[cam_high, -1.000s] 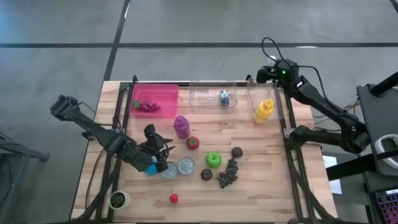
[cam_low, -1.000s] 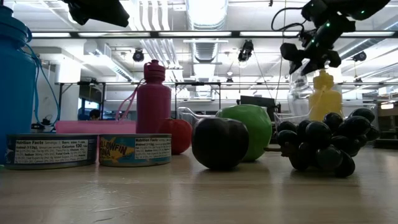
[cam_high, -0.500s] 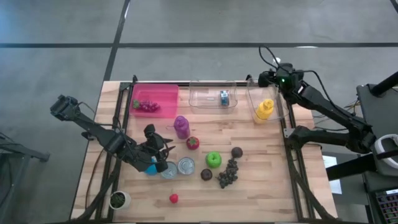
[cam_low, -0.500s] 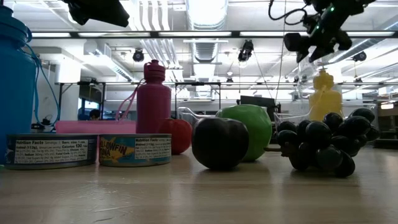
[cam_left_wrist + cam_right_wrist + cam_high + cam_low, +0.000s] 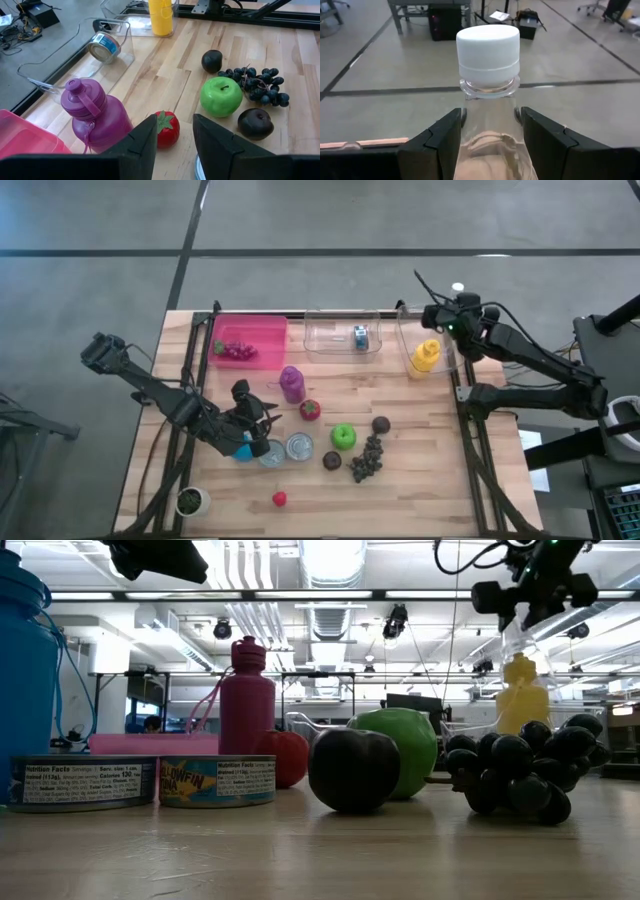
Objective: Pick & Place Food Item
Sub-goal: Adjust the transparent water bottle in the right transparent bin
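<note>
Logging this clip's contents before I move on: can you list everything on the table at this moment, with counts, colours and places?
Pink bin: 1, back left, grapes inside.
Clear bins: 2, back; one holds a tin can, one a yellow mustard bottle.
Purple bottle: 1, centre-left.
Tomato: 1, red, beside it.
Green apple: 1, centre.
Plums: 2, dark.
Dark grapes: 1 bunch, front centre.
Tuna cans: 2, by the blue bottle.
Strawberry: 1, front.
Left gripper: open, above the cans.
Right gripper: holding a clear white-capped bottle.

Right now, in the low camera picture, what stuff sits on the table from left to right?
Blue bottle → two tins → purple bottle → red tomato → dark plum → green apple → black grapes.
</note>
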`<move>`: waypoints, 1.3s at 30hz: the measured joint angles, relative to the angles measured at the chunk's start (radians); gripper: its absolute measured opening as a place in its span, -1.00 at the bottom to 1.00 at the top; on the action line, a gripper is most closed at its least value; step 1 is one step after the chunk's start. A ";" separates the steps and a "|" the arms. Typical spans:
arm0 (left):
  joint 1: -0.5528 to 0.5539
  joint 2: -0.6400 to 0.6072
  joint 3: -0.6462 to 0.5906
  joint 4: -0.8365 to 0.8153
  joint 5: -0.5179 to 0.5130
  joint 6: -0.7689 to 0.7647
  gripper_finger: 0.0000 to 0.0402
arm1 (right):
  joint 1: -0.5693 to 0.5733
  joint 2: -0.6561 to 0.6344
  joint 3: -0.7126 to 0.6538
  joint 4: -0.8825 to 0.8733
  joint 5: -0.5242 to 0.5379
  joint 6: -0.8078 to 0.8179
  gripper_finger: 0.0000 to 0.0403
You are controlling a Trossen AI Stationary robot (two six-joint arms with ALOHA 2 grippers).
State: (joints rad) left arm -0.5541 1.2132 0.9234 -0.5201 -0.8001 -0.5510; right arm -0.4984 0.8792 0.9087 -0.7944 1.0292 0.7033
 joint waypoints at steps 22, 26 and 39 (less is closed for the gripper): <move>0.000 0.000 0.000 0.000 0.000 0.000 -0.36 | 0.114 -0.010 -0.045 -0.292 0.029 0.344 -0.07; 0.000 0.000 0.000 0.000 0.000 0.000 -0.35 | 0.129 -0.015 -0.052 -0.321 0.036 0.378 -0.07; 0.000 0.000 0.000 0.000 0.000 0.000 -0.36 | 0.156 -0.031 -0.052 -0.363 0.024 0.397 -0.07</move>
State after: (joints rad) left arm -0.5543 1.2133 0.9234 -0.5204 -0.8001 -0.5512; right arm -0.3424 0.8482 0.8562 -1.1572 1.0534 1.1007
